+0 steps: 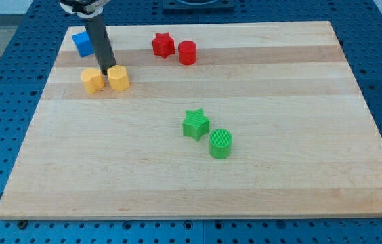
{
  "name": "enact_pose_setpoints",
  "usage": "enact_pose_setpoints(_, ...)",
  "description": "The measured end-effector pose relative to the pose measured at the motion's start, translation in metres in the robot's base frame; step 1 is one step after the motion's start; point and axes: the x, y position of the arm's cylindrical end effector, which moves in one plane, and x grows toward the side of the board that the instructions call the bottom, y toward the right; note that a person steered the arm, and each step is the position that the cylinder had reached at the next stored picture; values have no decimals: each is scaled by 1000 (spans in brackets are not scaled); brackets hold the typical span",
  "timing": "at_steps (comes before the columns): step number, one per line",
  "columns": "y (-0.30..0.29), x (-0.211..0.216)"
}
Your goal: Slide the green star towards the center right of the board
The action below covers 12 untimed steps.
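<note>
The green star (195, 125) lies a little below the board's middle. A green cylinder (221, 144) stands just to its lower right, nearly touching it. My tip (108, 70) is at the upper left of the board, between a yellow block (93, 80) and a yellow hexagon (118, 78), far to the upper left of the green star. The dark rod rises from there towards the view's top.
A blue cube (81, 43) sits at the top left, partly behind the rod. A red star (163, 45) and a red cylinder (187, 52) stand at the top middle. The wooden board (299, 169) lies on a blue perforated table.
</note>
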Motion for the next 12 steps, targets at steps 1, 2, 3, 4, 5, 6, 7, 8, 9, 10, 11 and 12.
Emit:
enact_pose_setpoints(1,75,-1)
enact_pose_setpoints(2,87,-1)
enact_pose_setpoints(3,96,12)
enact_pose_setpoints(4,119,48)
enact_pose_setpoints(5,108,73)
enact_pose_setpoints(6,117,143)
enact_pose_setpoints(7,158,147)
enact_pose_setpoints(8,229,134)
enact_pose_setpoints(9,252,129)
enact_pose_setpoints(10,219,137)
enact_pose_setpoints(11,165,142)
enact_pose_setpoints(12,221,138)
